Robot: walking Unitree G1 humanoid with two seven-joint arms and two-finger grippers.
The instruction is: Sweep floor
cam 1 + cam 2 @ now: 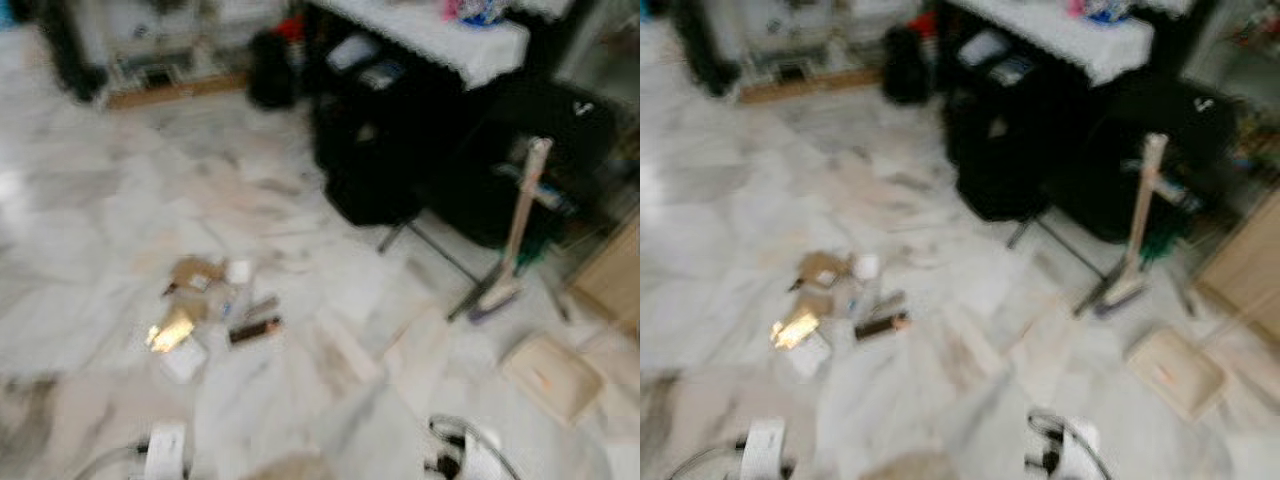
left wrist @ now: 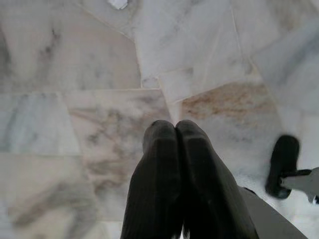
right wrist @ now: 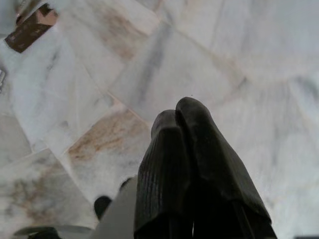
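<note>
A heap of litter [image 1: 208,312], made of paper scraps, a shiny wrapper and a dark packet, lies on the marble floor ahead and to my left. A broom [image 1: 517,228] with a pale wooden handle stands upright by the dark furniture at the right. Near it a beige dustpan [image 1: 551,375] lies flat on the floor. My left gripper [image 2: 175,130] hangs over bare marble, shut and holding nothing. The right gripper [image 3: 178,115] is also shut and holds nothing above the tiles. Both wrists show at the bottom edge of the eye views, the left [image 1: 165,450] and the right [image 1: 465,452].
Black bags and a dark chair [image 1: 375,130] stand under a table with a white cloth [image 1: 450,40] at the back right. A wooden cabinet [image 1: 612,275] is at the far right. A low shelf [image 1: 165,60] lines the back wall. Open marble floor lies on the left.
</note>
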